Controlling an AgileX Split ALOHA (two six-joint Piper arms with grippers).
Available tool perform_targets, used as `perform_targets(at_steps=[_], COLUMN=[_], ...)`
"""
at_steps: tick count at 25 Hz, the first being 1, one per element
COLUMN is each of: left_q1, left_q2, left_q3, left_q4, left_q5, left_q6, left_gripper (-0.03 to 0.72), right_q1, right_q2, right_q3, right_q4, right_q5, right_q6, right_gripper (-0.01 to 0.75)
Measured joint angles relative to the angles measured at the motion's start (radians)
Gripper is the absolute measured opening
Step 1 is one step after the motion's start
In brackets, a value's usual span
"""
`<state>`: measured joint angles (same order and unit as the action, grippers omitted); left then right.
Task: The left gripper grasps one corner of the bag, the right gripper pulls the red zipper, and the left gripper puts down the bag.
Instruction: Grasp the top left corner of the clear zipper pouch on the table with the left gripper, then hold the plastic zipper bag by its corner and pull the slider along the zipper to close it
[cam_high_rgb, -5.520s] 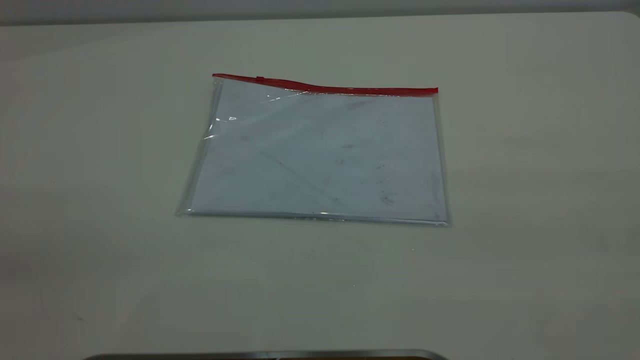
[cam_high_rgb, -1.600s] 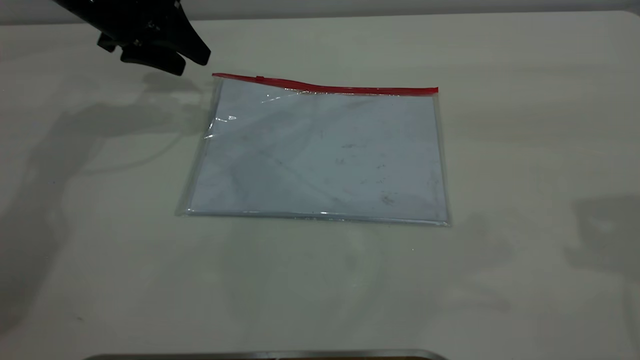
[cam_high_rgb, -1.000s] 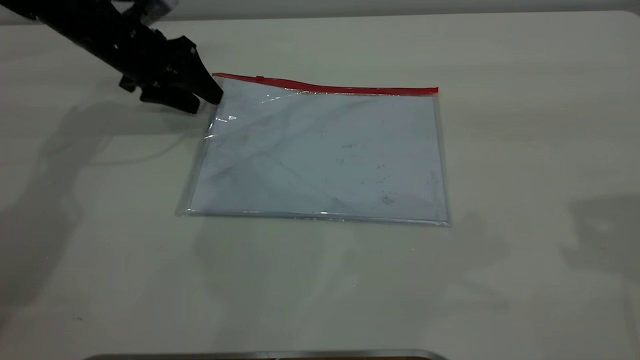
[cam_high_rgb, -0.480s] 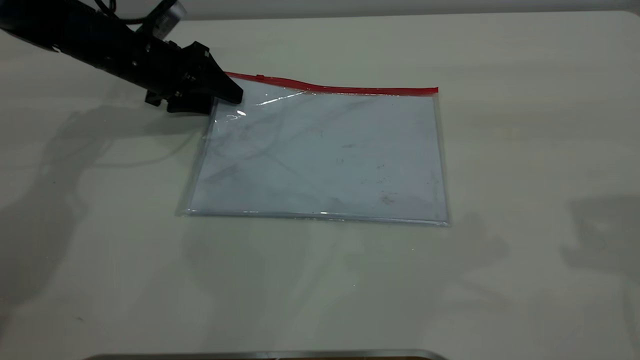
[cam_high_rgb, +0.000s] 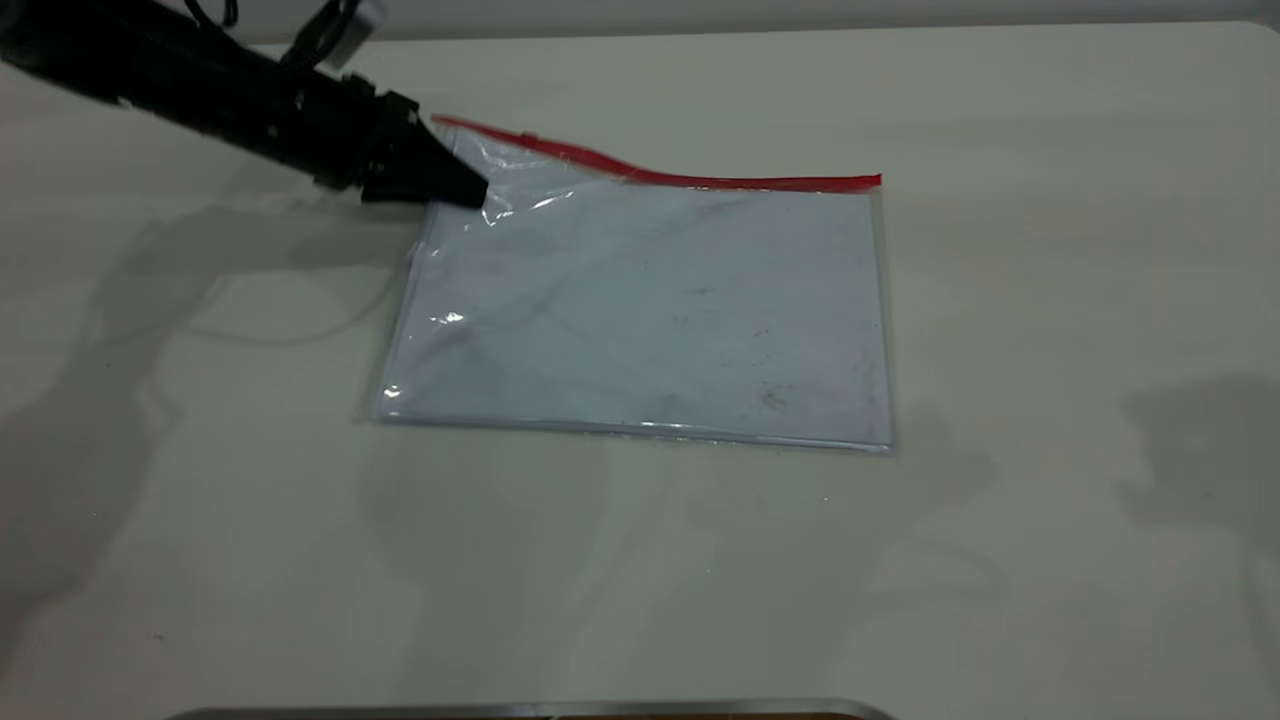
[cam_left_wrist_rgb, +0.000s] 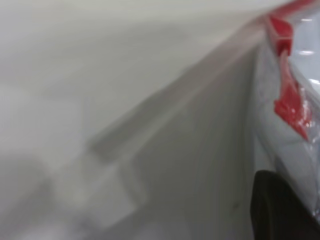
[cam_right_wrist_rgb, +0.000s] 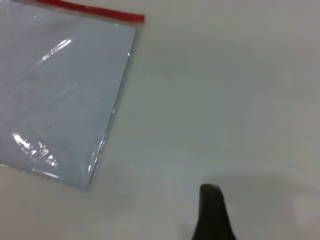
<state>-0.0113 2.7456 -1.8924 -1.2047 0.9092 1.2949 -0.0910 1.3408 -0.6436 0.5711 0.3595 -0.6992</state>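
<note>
The bag (cam_high_rgb: 650, 310) lies flat on the white table, a clear whitish-blue pouch with dark smudges. The red zipper (cam_high_rgb: 700, 181) runs along its far edge, with the small slider tab (cam_high_rgb: 522, 137) near the left end. My left gripper (cam_high_rgb: 468, 190) is shut on the bag's far-left corner and holds that corner raised off the table, so the plastic crinkles there. In the left wrist view the zipper's end (cam_left_wrist_rgb: 290, 100) shows beside one dark finger (cam_left_wrist_rgb: 280, 207). My right gripper is outside the exterior view; its wrist view shows one black finger (cam_right_wrist_rgb: 212, 210) above bare table, apart from the bag (cam_right_wrist_rgb: 60, 90).
The white table (cam_high_rgb: 1000, 300) extends on all sides of the bag. A grey metal edge (cam_high_rgb: 530, 710) runs along the near side. The left arm (cam_high_rgb: 200, 80) reaches in from the far left. A shadow (cam_high_rgb: 1210, 440) lies on the table at the right.
My left gripper came in from the far left, closed on the bag's far-left corner and lifted it. The zipper's left end rose and the bag shifted slightly.
</note>
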Motion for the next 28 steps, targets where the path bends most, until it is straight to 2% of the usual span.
perform_targets(at_steps=[4, 7, 16, 23, 28], left_q1=[-0.003, -0.017, -0.156, -0.246, -0.289], left_q2=[0.004, 0.004, 0.004, 0.004, 0.004], left_q3=[-0.121, -0.204, -0.279, -0.28, -0.28], left_q4=[0.105, 0.212, 0.398, 0.417, 0.404], left_q5=[0.143, 0.219, 0.24, 0.248, 0.251], left_q6=[0.159, 0.238, 0.37, 0.557, 0.645], left_gripper=[0.053, 0.053, 0.053, 0.053, 0.053], right_q1=[0.004, 0.045, 0.213, 0.313, 0.372], right_q2=[0.086, 0.177, 0.497, 0.7, 0.782], right_q3=[-0.067, -0.128, -0.351, -0.498, -0.541], right_q4=[0.066, 0.117, 0.24, 0.318, 0.412], right_q5=[0.0, -0.001, 0.002, 0.071, 0.108], right_q6=[-0.129, -0.246, -0.5, -0.674, -0.793], right_gripper=[0.576, 0.575, 0.574, 0.574, 0.573])
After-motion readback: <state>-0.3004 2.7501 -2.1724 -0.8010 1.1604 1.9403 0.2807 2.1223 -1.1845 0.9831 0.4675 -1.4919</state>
